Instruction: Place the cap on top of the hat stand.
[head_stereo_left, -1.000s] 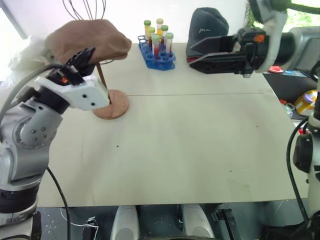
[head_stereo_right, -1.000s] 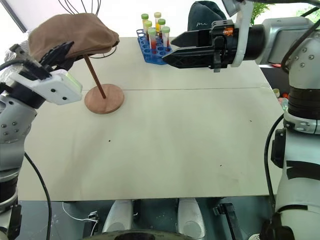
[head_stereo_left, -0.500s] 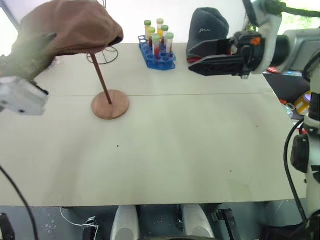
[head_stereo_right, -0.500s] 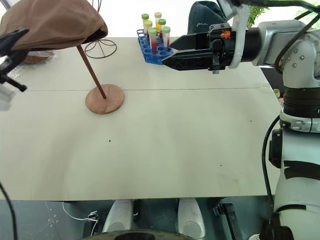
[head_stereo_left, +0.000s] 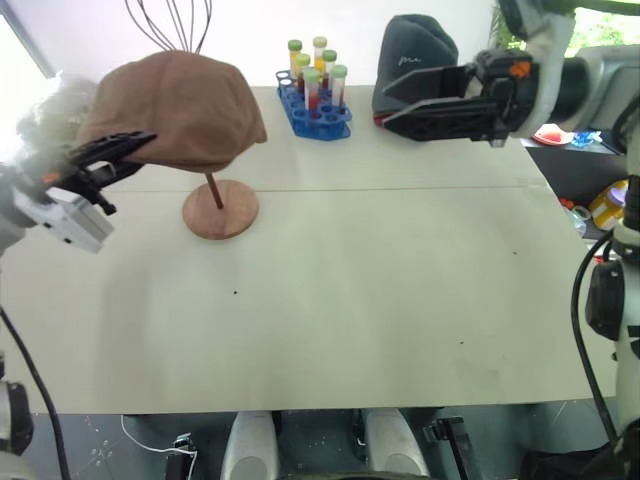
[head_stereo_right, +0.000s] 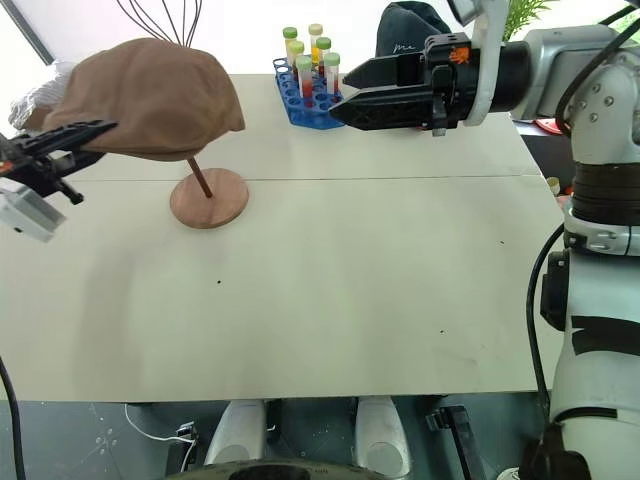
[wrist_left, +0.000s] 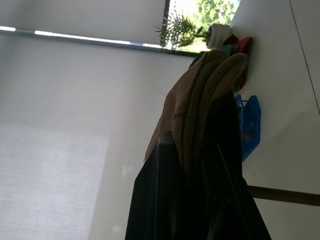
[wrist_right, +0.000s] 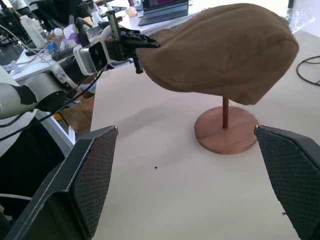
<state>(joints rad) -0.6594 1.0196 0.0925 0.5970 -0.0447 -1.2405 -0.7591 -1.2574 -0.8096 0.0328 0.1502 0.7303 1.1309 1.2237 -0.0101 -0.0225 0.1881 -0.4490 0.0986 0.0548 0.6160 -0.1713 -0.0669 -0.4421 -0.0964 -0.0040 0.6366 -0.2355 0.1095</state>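
Observation:
The brown cap (head_stereo_left: 178, 108) sits low over the hat stand, hiding its top; the thin rod (head_stereo_left: 212, 190) and round wooden base (head_stereo_left: 221, 210) show beneath it. My left gripper (head_stereo_left: 145, 141) reaches in from the left, shut on the cap's left edge. In the left wrist view its dark fingers (wrist_left: 165, 200) pinch the folded cap fabric (wrist_left: 205, 95). My right gripper (head_stereo_left: 385, 108) hangs open above the table's back right, pointing left toward the cap and well apart from it. Its two wide-set fingers (wrist_right: 92, 175) frame the cap (wrist_right: 225, 50) and base (wrist_right: 227, 132).
A blue rack of test tubes (head_stereo_left: 315, 100) stands behind the stand, to the right. A dark grey baseball cap (head_stereo_left: 415, 55) rests at the back right. A thin wire-frame stand (head_stereo_left: 170, 22) rises at the back left. The table's (head_stereo_left: 380, 300) near half is bare.
The cap was lifted up and left, then came down lower over the stand's rod. My left arm swung out to the left with its wrist turned. The right arm kept still.

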